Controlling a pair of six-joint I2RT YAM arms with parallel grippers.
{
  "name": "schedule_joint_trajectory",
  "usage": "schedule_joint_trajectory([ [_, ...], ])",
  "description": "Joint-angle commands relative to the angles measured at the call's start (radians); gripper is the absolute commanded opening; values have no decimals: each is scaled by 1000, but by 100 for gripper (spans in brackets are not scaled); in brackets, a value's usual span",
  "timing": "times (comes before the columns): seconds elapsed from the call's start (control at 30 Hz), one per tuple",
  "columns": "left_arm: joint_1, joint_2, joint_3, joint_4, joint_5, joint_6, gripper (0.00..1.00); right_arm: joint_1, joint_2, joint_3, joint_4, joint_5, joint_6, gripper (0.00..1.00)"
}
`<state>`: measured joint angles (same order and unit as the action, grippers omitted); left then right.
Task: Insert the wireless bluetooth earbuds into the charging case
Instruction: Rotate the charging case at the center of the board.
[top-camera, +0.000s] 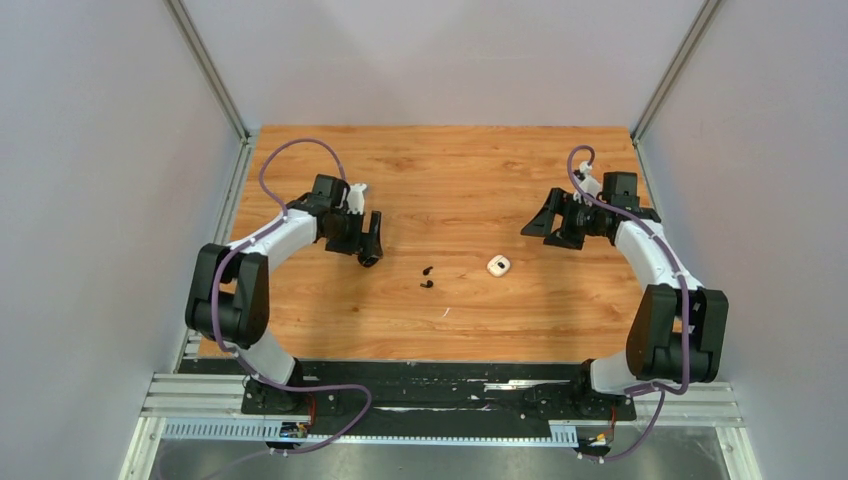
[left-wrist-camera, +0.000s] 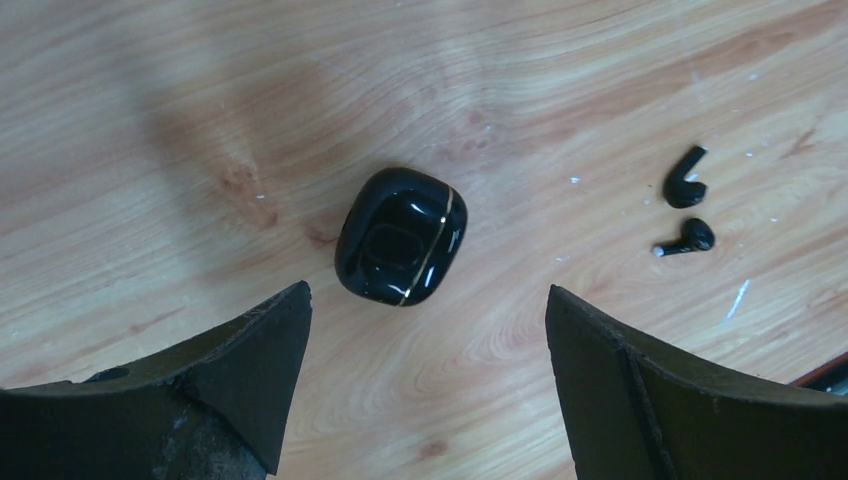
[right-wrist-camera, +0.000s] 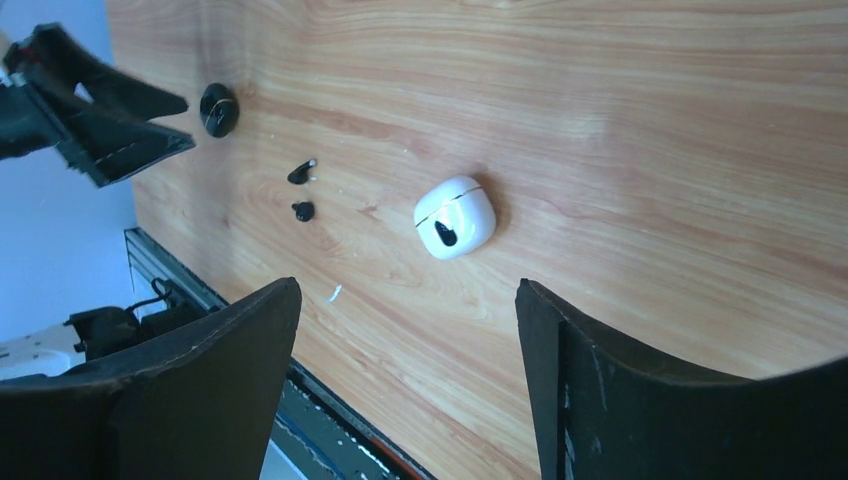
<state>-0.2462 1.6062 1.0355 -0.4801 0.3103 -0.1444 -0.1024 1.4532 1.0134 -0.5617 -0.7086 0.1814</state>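
A closed glossy black charging case (left-wrist-camera: 402, 236) with a thin gold line lies on the wooden table. My left gripper (left-wrist-camera: 426, 298) is open and empty just above it, its fingers either side and apart from it; in the top view the left gripper (top-camera: 366, 242) partly covers the case. Two black earbuds (left-wrist-camera: 685, 180) (left-wrist-camera: 688, 238) lie loose to the right of the case, also seen in the top view (top-camera: 427, 277). A closed white case (right-wrist-camera: 455, 217) with a black mark lies mid-table (top-camera: 499, 265). My right gripper (right-wrist-camera: 406, 290) is open and empty, above and apart from it (top-camera: 548, 225). No white earbuds show.
A small white fleck (top-camera: 446, 312) lies on the wood near the front. The black base rail (top-camera: 440, 385) runs along the table's near edge. Grey walls (top-camera: 100, 150) close in the left, right and back sides.
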Motion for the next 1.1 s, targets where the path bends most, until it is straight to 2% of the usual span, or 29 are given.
schedule_joint_trajectory([
  [0.0, 5, 54, 45, 64, 20, 1, 93, 32, -22, 24, -6, -78, -33, 77],
  [0.17, 5, 92, 31, 70, 50, 12, 93, 34, -20, 34, 4, -75, -25, 76],
  [0.53, -7, 61, -29, 109, 169, -69, 92, 34, 3, 13, 57, -81, 10, 75],
  [0.83, -141, 59, -22, 114, 216, -41, 92, 35, 25, 22, 74, -83, 17, 75],
  [0.93, -156, 69, 4, 96, 206, -35, 92, 35, 33, 29, 75, -84, 18, 75],
  [1.07, -156, 50, 33, -8, 204, 24, 92, 35, 39, 38, 75, -86, 17, 75],
])
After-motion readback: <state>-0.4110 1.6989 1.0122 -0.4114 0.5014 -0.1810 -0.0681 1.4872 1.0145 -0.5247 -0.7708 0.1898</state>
